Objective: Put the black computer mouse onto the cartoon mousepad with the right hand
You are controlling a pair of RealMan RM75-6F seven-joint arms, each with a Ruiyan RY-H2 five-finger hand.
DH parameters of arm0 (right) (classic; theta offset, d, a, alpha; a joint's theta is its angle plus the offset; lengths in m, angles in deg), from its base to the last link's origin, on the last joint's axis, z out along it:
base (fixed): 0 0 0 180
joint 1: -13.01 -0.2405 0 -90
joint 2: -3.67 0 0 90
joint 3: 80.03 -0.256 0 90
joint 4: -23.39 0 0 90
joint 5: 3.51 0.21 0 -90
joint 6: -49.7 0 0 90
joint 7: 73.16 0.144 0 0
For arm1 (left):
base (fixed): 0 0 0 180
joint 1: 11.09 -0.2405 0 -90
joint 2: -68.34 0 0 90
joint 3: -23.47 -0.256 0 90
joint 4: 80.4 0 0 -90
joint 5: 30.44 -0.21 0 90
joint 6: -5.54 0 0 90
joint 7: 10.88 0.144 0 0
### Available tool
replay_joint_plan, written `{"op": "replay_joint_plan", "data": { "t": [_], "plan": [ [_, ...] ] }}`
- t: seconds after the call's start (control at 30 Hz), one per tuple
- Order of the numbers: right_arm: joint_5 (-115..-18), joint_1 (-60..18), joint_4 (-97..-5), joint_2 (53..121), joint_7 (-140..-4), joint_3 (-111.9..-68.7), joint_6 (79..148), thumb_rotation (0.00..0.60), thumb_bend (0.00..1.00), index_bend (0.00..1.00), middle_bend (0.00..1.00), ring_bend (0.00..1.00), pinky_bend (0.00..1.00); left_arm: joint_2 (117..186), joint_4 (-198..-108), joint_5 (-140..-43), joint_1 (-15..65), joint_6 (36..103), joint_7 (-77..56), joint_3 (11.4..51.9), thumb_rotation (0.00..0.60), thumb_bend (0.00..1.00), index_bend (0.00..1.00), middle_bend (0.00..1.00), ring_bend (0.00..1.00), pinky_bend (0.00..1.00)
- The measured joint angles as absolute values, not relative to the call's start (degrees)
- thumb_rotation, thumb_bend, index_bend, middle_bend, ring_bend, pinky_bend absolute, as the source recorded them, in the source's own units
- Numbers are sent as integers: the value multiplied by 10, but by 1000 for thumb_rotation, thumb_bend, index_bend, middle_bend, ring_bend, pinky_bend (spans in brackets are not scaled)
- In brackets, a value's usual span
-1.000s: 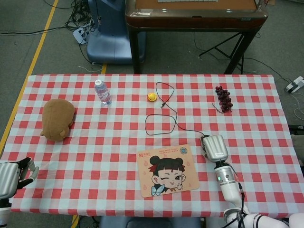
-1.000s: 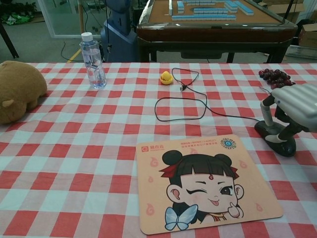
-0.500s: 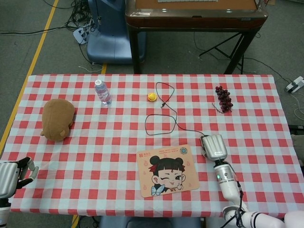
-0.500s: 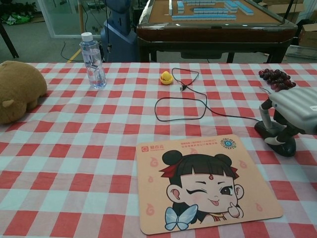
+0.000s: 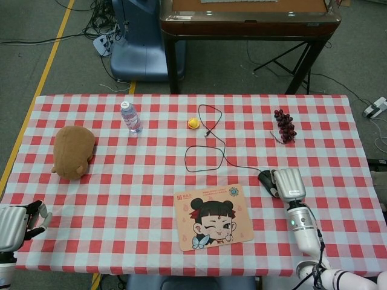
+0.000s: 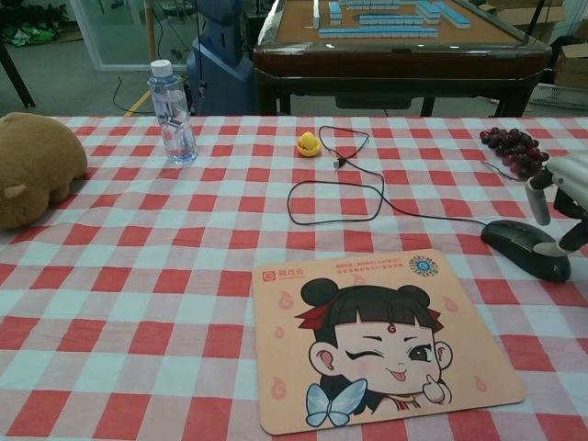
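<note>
The black computer mouse (image 6: 524,248) lies flat on the checked tablecloth, just right of the cartoon mousepad's (image 6: 378,335) far right corner; in the head view the mouse (image 5: 266,179) shows as a dark patch beside the mousepad (image 5: 213,216). My right hand (image 5: 288,183) sits to the right of the mouse and holds nothing. In the chest view the right hand (image 6: 562,188) hangs at the frame's right edge, fingers apart, one fingertip (image 6: 568,244) at the mouse's right end. My left hand (image 5: 17,225) hovers at the table's near left corner, empty.
The mouse cable (image 6: 336,197) loops across the table's middle. A water bottle (image 6: 172,112), a brown plush toy (image 6: 32,170), a small yellow toy (image 6: 309,144) and dark grapes (image 6: 511,147) lie further back. A mahjong table (image 6: 395,37) stands behind.
My right hand has shifted right, off the top of the mouse, uncovering most of it. The mouse now lies flat and mostly in view. The left hand has barely moved.
</note>
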State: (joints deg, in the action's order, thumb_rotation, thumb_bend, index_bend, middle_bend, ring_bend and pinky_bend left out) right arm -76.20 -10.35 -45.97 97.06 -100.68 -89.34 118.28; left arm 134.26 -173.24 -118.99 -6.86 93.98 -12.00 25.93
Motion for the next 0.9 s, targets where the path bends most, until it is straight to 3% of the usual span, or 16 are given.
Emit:
{"op": "replay_joint_plan", "data": {
  "t": [0.5, 0.9],
  "plan": [
    [-774, -96, -487, 949, -978, -890, 1204, 600, 0, 638, 1000, 1000, 1000, 1343, -1733, -1192, -66, 935, -122, 257, 600, 567, 557, 896, 819, 1000],
    [-774, -107, -439, 996, -995, -879, 1186, 600, 0, 638, 1000, 1000, 1000, 1339, -1734, -1190, -66, 936, -129, 258, 600, 567, 557, 896, 819, 1000]
  ]
}}
